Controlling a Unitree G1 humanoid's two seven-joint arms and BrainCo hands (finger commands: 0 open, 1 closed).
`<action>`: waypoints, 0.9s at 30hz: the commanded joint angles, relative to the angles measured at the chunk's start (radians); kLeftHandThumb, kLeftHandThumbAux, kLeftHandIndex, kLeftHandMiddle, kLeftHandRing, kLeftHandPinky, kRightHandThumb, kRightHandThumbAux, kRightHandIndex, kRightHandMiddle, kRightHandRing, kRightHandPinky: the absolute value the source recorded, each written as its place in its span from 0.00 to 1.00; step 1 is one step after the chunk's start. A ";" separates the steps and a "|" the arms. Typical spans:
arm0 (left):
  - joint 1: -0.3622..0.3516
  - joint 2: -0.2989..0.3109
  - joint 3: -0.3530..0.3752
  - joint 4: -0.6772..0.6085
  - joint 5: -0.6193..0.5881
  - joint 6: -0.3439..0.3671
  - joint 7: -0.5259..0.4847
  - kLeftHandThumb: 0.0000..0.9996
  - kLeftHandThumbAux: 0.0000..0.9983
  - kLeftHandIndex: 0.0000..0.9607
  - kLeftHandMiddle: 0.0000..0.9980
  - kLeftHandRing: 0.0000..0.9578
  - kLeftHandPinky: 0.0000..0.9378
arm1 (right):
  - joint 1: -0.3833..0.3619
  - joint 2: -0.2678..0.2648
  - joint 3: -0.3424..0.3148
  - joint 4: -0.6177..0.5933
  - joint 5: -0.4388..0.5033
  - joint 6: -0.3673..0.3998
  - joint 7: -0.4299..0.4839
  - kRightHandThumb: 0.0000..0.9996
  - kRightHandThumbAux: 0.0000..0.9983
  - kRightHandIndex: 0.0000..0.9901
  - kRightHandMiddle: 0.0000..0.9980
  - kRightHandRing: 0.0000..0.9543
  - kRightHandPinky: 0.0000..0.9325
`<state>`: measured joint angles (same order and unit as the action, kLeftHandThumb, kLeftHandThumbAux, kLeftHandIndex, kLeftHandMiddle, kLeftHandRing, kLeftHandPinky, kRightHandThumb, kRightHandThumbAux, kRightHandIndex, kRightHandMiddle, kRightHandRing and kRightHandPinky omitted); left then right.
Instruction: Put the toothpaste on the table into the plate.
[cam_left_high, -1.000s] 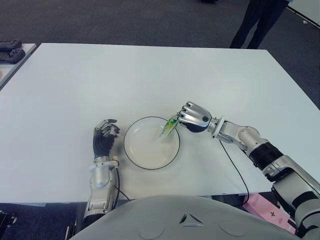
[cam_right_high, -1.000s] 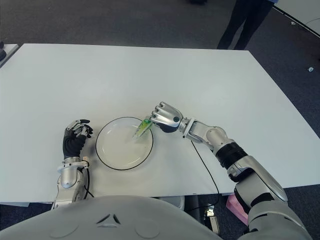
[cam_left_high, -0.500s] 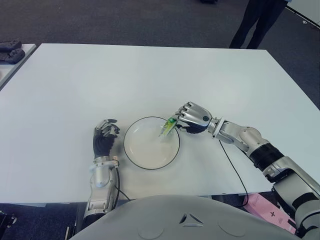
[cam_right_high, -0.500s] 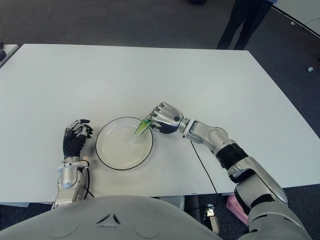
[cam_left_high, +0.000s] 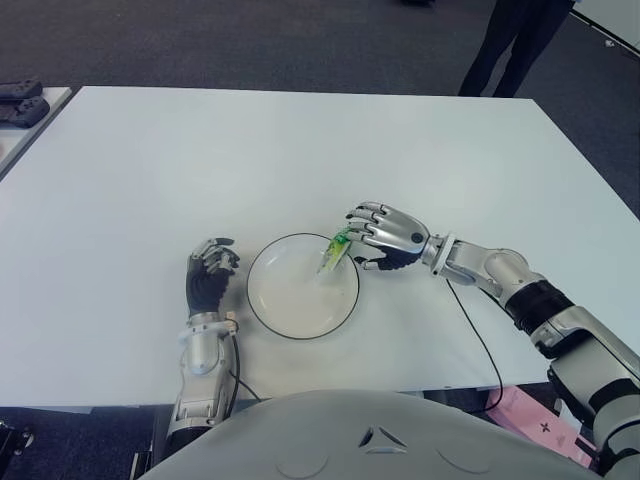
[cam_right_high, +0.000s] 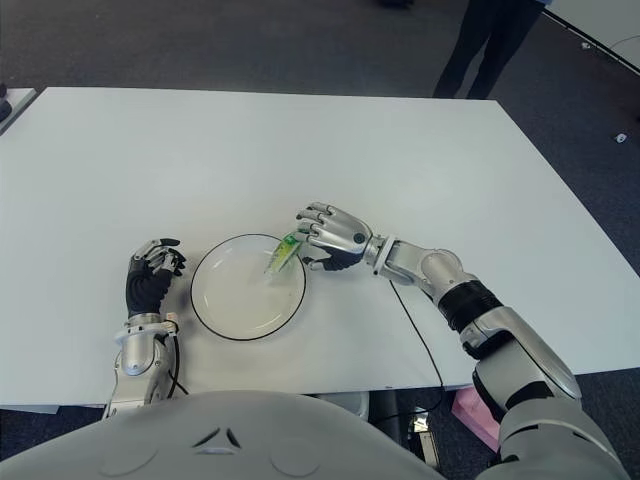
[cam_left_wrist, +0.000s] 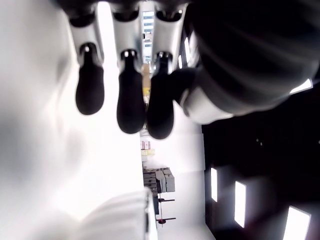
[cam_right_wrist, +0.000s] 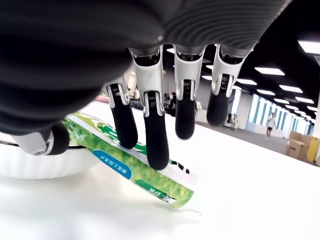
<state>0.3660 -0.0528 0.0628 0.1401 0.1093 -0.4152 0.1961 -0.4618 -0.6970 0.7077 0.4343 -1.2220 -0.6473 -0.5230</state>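
Observation:
The green toothpaste tube (cam_left_high: 336, 252) leans across the right rim of the white plate (cam_left_high: 290, 298), one end over the plate and the other toward the table. My right hand (cam_left_high: 362, 230) is just right of it, open, its fingers spread above the tube. In the right wrist view the fingertips (cam_right_wrist: 156, 150) hover at the tube (cam_right_wrist: 130, 167), whose flat end lies on the table beside the plate (cam_right_wrist: 45, 166); nothing is gripped. My left hand (cam_left_high: 208, 272) shows left of the plate, fingers curled on nothing.
A thin black cable (cam_left_high: 470, 330) runs from my right forearm over the table's front edge. A person's legs (cam_left_high: 510, 40) stand beyond the far right corner. Dark objects (cam_left_high: 20, 100) lie on a side surface at far left.
My right hand's fingers have uncurled and let go of the toothpaste, which now leans on the plate's rim. The left hand has not moved.

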 joint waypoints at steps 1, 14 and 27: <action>0.008 -0.002 -0.001 0.021 0.005 0.018 0.004 0.71 0.72 0.45 0.64 0.66 0.67 | -0.020 0.000 0.030 0.027 -0.029 -0.030 -0.025 0.54 0.27 0.00 0.00 0.00 0.00; 0.014 -0.007 -0.003 0.014 0.010 0.020 0.010 0.71 0.72 0.45 0.64 0.66 0.68 | -0.073 0.020 0.075 0.126 -0.055 -0.062 -0.058 0.53 0.25 0.00 0.00 0.00 0.00; 0.026 -0.010 -0.004 0.004 0.014 0.030 0.012 0.71 0.72 0.45 0.64 0.66 0.67 | -0.177 0.106 0.191 0.338 -0.141 -0.028 -0.156 0.56 0.23 0.00 0.00 0.00 0.00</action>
<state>0.3766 -0.0589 0.0612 0.1305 0.1114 -0.4117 0.1975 -0.6122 -0.6220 0.8532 0.7117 -1.3179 -0.6904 -0.6706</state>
